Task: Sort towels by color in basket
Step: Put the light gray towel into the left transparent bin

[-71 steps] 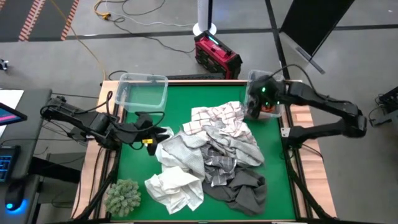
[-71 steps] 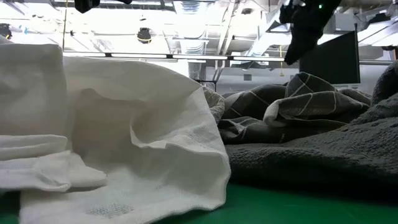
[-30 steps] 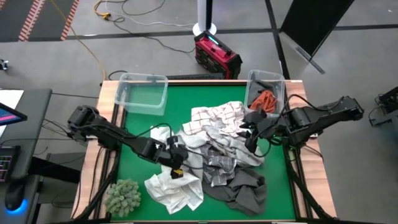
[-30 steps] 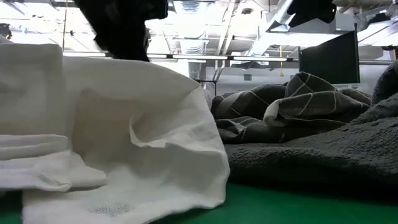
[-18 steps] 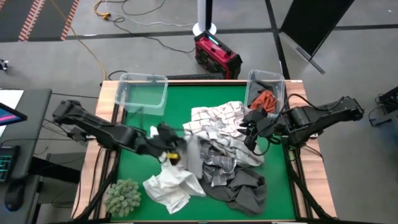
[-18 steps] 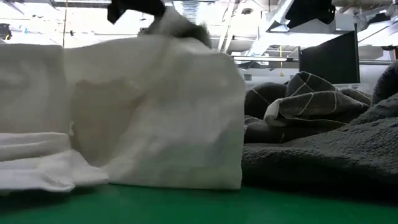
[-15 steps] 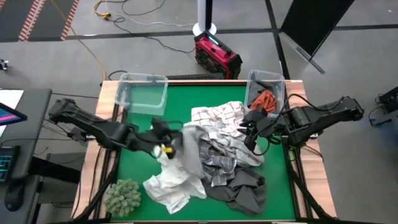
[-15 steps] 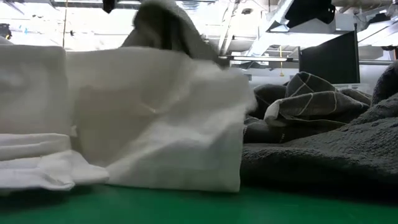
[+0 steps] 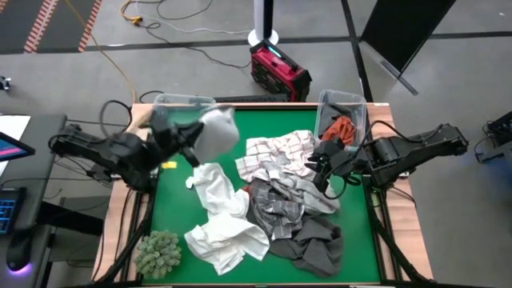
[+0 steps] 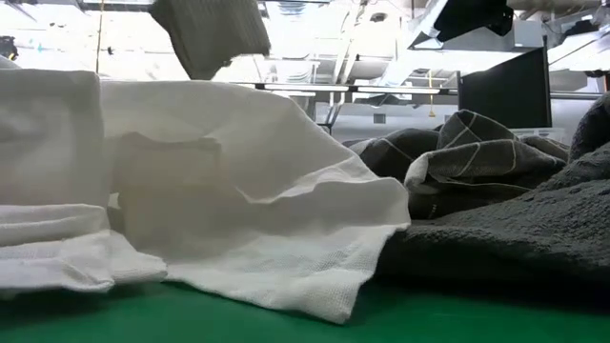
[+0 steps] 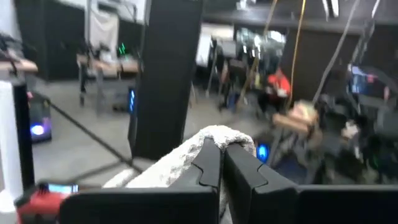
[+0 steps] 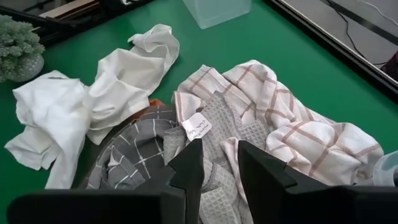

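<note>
A: Where do you have the left gripper [image 9: 192,138]?

B: You have it near the table's [image 9: 176,200] far left corner, just beside the clear bin [image 9: 182,117] there. Its fingers [image 11: 208,163] are pressed together on a light grey towel [image 9: 218,133], which hangs lifted off the green surface, partly over the bin's near edge. In the low view the same towel [image 10: 212,33] dangles high above the heap.

A: And the right gripper [image 9: 322,164]?

B: It sits near the right edge, well above the pile. In the right wrist view you see its fingers [image 12: 188,167] parted by a narrow gap, with nothing clearly between them. Below them lie a grey waffle towel [image 12: 225,127] with a white tag and a checked white towel [image 12: 292,127].

A: Where is the rest of the pile?

B: Mid-table towards the near edge. The checked white towel [image 9: 276,152] lies farthest back. A dark grey grid towel [image 9: 276,212] is in the middle. A plain dark grey towel [image 9: 316,244] is nearest the near edge. A white towel [image 9: 220,212] trails from the middle towards the near left.

A: Anything sorted already?

B: A rust-orange towel [image 9: 342,128] lies in the second bin [image 9: 342,102] at the far right corner. A fuzzy green clump [image 9: 158,252] sits at the near left corner.
</note>
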Controlling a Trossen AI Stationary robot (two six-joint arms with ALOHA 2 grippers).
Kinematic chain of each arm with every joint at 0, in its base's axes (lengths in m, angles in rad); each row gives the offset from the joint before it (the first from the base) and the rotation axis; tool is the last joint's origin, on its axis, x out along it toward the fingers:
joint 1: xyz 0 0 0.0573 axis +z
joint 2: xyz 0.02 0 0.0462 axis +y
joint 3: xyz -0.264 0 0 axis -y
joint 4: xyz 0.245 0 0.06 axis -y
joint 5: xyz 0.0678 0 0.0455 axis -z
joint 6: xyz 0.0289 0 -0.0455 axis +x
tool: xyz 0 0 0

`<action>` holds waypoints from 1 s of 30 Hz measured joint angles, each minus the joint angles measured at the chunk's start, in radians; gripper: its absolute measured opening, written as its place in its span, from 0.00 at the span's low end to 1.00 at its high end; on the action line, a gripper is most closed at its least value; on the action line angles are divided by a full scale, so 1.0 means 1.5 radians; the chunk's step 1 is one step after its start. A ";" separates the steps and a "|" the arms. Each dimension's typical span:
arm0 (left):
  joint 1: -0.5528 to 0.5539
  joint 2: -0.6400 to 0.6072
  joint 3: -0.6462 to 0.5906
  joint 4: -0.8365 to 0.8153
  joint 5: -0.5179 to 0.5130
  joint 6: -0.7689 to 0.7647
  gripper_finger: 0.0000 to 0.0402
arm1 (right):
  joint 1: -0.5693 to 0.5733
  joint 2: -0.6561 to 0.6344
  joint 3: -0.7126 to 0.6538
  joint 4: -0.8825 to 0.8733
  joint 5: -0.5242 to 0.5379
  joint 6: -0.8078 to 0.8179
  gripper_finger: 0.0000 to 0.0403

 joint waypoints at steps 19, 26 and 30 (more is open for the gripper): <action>0.223 -0.069 0.000 0.100 -0.160 0.284 0.00 | 0.007 0.073 0.000 0.072 0.001 0.001 0.32; 0.329 -0.060 0.000 -0.182 -0.159 0.106 0.00 | 0.006 0.110 0.000 0.176 0.000 -0.042 0.32; 0.384 -0.036 0.000 -0.376 -0.116 -0.055 0.00 | 0.006 0.118 0.000 0.213 -0.001 -0.043 0.32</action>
